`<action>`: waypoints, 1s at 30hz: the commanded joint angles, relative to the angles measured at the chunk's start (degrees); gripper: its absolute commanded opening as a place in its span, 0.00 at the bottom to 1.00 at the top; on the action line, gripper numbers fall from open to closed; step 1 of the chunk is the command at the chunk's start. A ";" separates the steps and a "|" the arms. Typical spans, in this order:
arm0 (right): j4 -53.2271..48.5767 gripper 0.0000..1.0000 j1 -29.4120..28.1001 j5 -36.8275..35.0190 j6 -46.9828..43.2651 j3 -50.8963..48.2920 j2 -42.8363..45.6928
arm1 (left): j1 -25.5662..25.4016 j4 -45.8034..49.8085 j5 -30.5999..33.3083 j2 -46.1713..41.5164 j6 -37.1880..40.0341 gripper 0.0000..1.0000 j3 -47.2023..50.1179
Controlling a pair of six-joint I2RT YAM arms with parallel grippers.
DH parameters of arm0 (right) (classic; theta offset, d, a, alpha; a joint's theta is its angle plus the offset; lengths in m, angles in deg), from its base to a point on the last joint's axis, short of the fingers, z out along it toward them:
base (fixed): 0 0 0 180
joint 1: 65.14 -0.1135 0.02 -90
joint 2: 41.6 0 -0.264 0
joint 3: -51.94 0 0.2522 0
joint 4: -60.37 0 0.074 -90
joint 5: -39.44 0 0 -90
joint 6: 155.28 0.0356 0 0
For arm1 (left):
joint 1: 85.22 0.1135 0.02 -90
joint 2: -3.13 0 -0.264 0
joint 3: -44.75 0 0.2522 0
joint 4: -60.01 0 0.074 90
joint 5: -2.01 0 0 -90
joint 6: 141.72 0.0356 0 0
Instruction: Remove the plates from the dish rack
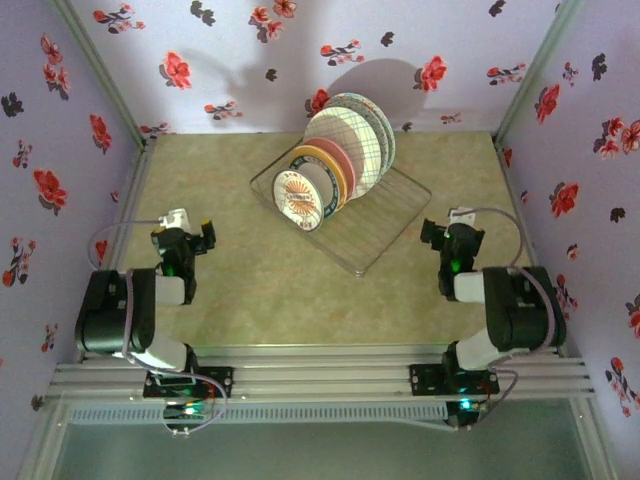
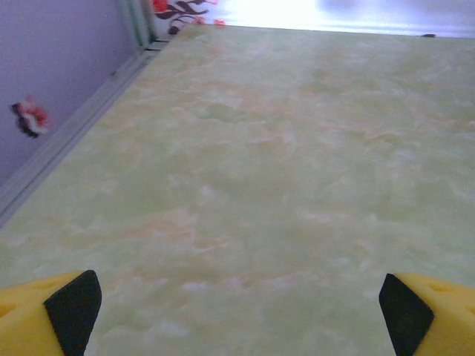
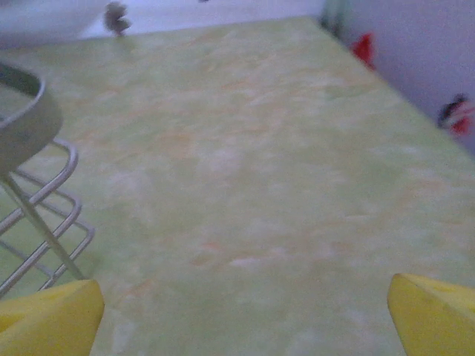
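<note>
Far middle of the table: the dish rack (image 1: 388,215) sat flat on the table (image 1: 250,290), turned corner-on to the arms.
Plates: the plates (image 1: 345,140) stood on edge in the rack's left half, packed one behind another.
Front of the row: the sunburst plate (image 1: 301,195), small and white. Behind it came orange-tan, pink and white grid-patterned plates, with a green-rimmed one at the back.
Left gripper: the left gripper (image 1: 192,228) had its jaws spread wide with nothing between them. It hung over bare table near the left side, well apart from the rack.
Left wrist view: its two yellow fingers (image 2: 44,315) sat at the bottom corners, with only marbled tabletop between them.
Right gripper: the right gripper (image 1: 447,228) was likewise spread wide and empty. It was near the rack's right edge but not touching it.
Right wrist view: thin bars of the rack lay at the left edge, outside the open fingers (image 3: 52,319).
</note>
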 commanded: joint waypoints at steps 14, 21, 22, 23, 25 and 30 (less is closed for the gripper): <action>-68.67 0.99 7.94 2.94 36.65 56.94 14.68 | -0.73 71.23 6.81 -24.22 -43.90 0.99 -42.42; -79.95 0.99 1.91 10.02 22.44 70.01 2.26 | -4.68 79.22 -9.81 -17.62 -46.80 1.00 -52.75; -79.59 0.99 1.64 13.47 19.63 69.61 1.44 | -6.55 82.30 -9.79 -17.02 -45.30 1.00 -54.49; -78.60 0.99 1.29 15.63 17.17 68.67 1.04 | -8.10 84.36 -9.67 -16.78 -44.24 1.00 -55.66; -75.58 0.99 0.55 18.89 12.13 65.32 0.46 | -11.78 87.32 -9.46 -17.11 -42.83 1.00 -56.31; -64.21 0.99 0.55 28.28 -1.34 55.22 0.35 | -20.10 89.48 -9.47 -18.04 -38.50 1.00 -55.79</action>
